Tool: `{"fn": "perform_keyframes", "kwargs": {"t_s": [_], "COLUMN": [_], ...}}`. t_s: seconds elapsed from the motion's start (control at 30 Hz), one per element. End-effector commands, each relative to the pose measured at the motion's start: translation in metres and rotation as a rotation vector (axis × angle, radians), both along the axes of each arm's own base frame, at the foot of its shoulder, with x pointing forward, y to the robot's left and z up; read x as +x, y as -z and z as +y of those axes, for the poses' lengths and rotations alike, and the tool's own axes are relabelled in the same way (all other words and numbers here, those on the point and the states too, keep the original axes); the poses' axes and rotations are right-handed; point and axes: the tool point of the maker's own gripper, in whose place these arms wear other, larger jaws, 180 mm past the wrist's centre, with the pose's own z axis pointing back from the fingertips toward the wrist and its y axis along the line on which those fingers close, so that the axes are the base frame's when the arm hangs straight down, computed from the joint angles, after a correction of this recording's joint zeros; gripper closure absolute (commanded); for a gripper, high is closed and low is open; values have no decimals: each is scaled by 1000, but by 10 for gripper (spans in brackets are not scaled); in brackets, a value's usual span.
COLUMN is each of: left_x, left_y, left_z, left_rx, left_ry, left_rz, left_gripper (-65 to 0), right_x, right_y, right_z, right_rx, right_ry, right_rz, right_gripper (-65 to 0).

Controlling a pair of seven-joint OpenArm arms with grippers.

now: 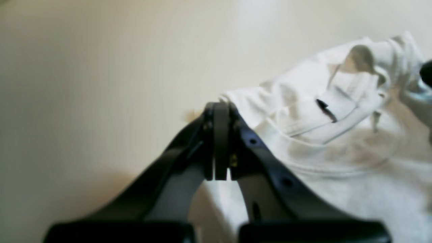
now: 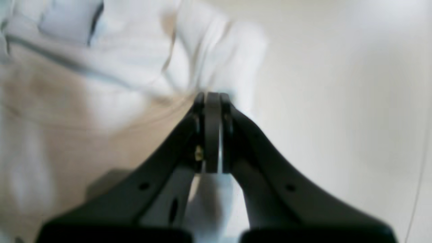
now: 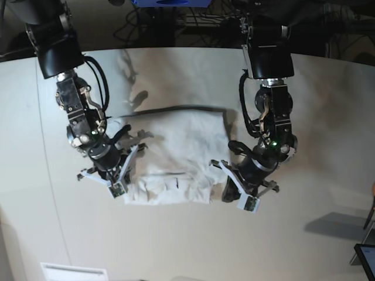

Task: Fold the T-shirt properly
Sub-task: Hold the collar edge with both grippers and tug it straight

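Both tools shut but empty above T-shirt (image 3: 176, 149) edges: left tool (image 1: 221, 104), right tool (image 2: 212, 96). Risk: uneven pulls skew the fold; thin fabric slips free.

T-shirt (image 3: 176, 158) on table (image 3: 316, 105), between right gripper (image 3: 120, 175) and left gripper (image 3: 229, 186).

There is one white T-shirt (image 3: 176, 155). There are two robot hands, a left hand (image 3: 229, 188) and a right hand (image 3: 130, 170). There is one worktop (image 3: 193, 246).
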Motion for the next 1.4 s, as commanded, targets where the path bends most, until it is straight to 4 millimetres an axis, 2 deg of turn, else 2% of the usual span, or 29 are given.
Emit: {"fn": "perform_keyframes", "kwargs": {"t_s": [0.0,0.33,0.57,0.77,1.37], "left_x": [3,-13,-18,-21,-21], "left_y": [-19,-1,5,-5,-5], "left_z": [-6,-2,-2,-6,-8], "left_rx": [-32,-12,-19,-21,-24], "left_ry": [11,15,14,22,24], "left_rz": [-58,-21,-8,-35,-37], "left_gripper": [0,0,0,0,0], "right_x": [8,3,5,-5,-7], "right_y": [-22,-24,-26,-23,-23], "right_z": [6,10,-13,-14,-12], "right_rx": [25,38,86,98,111], "right_ry": [-16,-21,74,78,74], "right_rz": [-68,-74,-76,-80,-96], "right_gripper": [-9,-9,-9,-9,-9]}}
